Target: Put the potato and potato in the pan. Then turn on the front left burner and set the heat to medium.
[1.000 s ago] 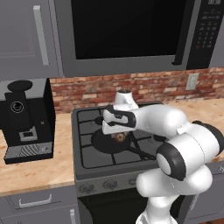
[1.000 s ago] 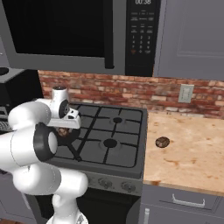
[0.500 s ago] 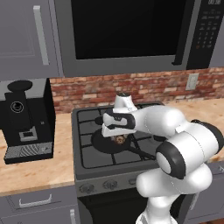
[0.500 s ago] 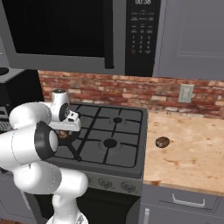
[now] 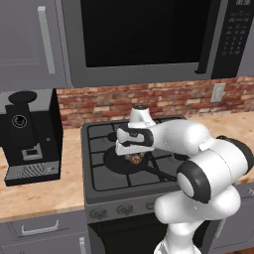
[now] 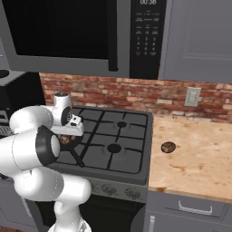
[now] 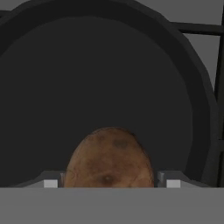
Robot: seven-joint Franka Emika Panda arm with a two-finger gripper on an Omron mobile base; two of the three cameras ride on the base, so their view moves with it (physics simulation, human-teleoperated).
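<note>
One mottled brown potato [image 7: 109,158] sat between my gripper's [image 5: 133,158] parting jaws above the round black pan [image 7: 105,78]; I feared it rolling out.

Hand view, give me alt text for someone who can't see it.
A brown potato sits between the gripper fingertips, directly over the round black pan that spreads across most of the picture. Dark stove grate bars show at the upper right beyond the pan's rim.
</note>
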